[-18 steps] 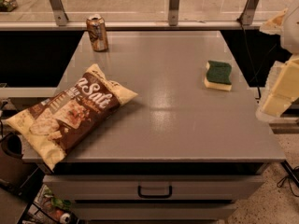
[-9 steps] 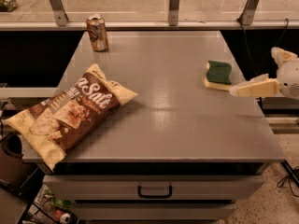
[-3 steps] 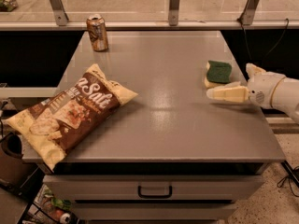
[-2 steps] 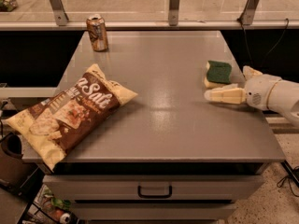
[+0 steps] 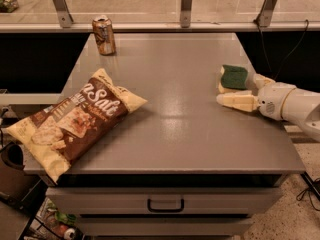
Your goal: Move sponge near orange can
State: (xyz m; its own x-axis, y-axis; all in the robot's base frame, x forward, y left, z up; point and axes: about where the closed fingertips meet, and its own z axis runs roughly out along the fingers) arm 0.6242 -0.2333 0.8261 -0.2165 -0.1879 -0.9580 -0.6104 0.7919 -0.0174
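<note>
The sponge (image 5: 234, 76), green top over pale yellow foam, lies flat near the table's right edge. The orange can (image 5: 104, 35) stands upright at the far left corner of the table, far from the sponge. My gripper (image 5: 242, 90) reaches in from the right at table height, right at the sponge. Its fingers are open: one cream finger (image 5: 235, 101) lies just in front of the sponge, the other (image 5: 261, 80) is at the sponge's right side. The sponge rests on the table and is not held.
A large brown-and-cream snack bag (image 5: 75, 121) lies on the front left of the grey table (image 5: 175, 129). A railing with metal posts (image 5: 186, 4) runs behind the table. A drawer with a handle (image 5: 165, 205) is below the front edge.
My gripper has come down from the right edge and moved left, closing in on the sponge. The sponge, can and bag have not moved.
</note>
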